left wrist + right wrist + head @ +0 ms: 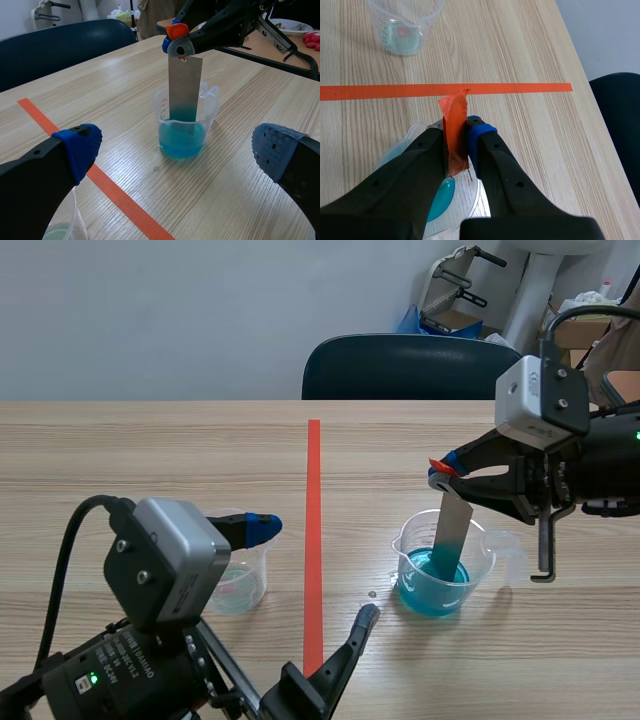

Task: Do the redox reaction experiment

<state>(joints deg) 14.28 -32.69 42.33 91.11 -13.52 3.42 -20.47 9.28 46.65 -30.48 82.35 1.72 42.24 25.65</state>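
A clear beaker (442,565) holding blue liquid (181,140) stands right of the tape line. A grey metal strip (452,532) with an orange-red tab (454,131) on top hangs upright, its lower end dipped in the blue liquid. My right gripper (440,473) is shut on the strip's top, directly above the beaker (445,200). My left gripper (175,155) is open, low at the near left, with the beaker (186,120) ahead between its fingers. A second clear beaker (237,578) with pale greenish liquid sits beside my left fingertip (262,527).
An orange-red tape line (314,540) runs down the table's middle. A dark blue chair (400,367) stands at the far edge. The pale beaker (404,25) lies ahead of my right gripper, across the tape. Bare wood surrounds both beakers.
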